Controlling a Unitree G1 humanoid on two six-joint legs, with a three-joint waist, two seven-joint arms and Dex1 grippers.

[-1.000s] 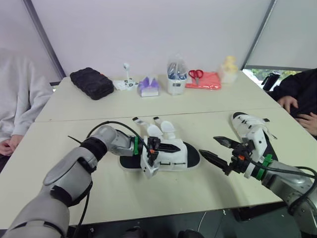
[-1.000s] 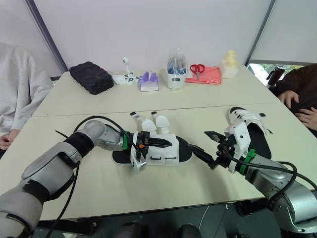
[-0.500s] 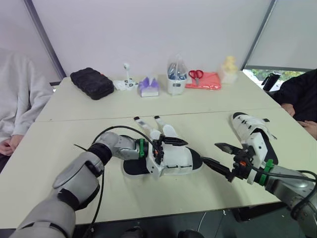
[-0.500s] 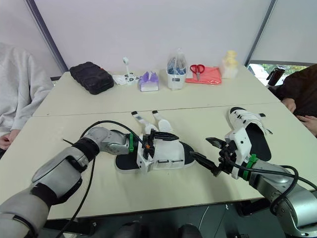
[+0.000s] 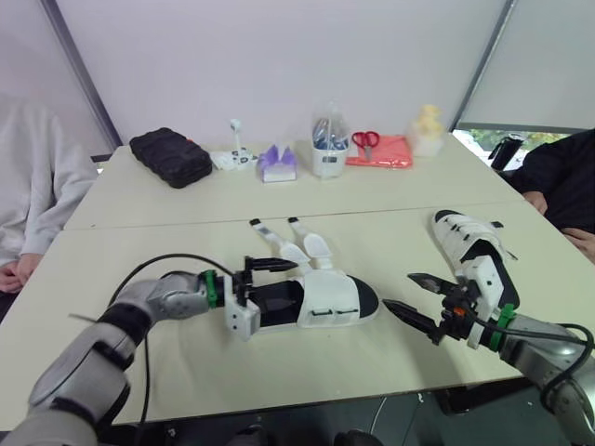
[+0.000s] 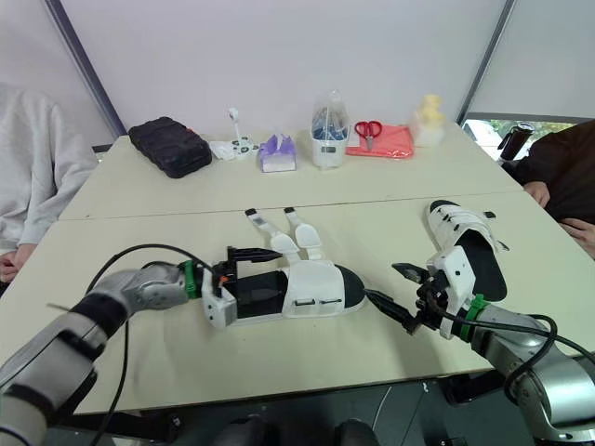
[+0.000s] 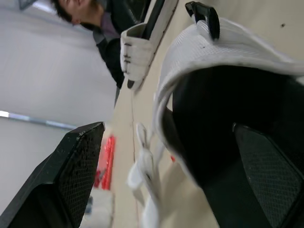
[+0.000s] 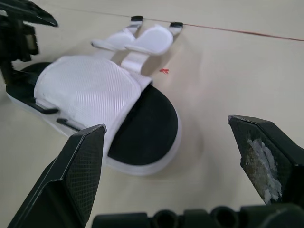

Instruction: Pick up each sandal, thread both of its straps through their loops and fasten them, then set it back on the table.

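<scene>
The sandal [image 5: 327, 297] lay flat mid-tabletop [image 5: 400, 228], toe toward 3 o'clock, its two straps [image 5: 290, 240] loose and splayed toward 11 o'clock. At its 9 o'clock the left jaws stood released, spread at the heel end and clamping nothing. The right jaws, also released and empty, hovered near the toe at 4 o'clock, apart from it. A second sandal [image 5: 469, 243] rested farther out at 3 o'clock.

Both arms [image 5: 102, 344] are silver-grey shells with black joint rings, a green band [image 5: 211, 289] at each wrist and a loose black cable [image 5: 139, 271] along each forearm. Left claw [image 5: 279, 282] and right claw [image 5: 398, 290] have pointed black fingers [image 8: 80, 175] with cross-hatched pads and orange marks; the left's base is white.
</scene>
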